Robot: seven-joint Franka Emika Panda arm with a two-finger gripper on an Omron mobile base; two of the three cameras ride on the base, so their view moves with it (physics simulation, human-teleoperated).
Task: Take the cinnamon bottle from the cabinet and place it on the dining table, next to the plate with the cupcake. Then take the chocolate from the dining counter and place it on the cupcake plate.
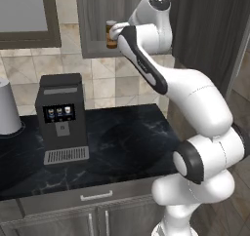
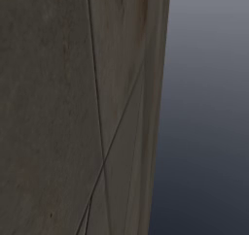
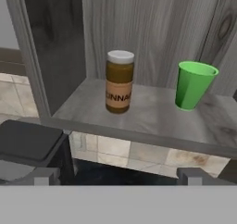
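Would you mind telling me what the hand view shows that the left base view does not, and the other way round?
The hand view alone shows the green cup on the shelf, apart from the jar, and the open gripper short of the shelf. The left base view alone shows the whole coffee machine on the black worktop. Both show the cinnamon bottle upright in the cabinet niche.

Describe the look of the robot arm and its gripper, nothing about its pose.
The arm is glossy white, built of rounded, bulbous segments with dark grey to black bands at the joints and no visible cables. In the hand view, the gripper shows two small, blocky grey fingertips.
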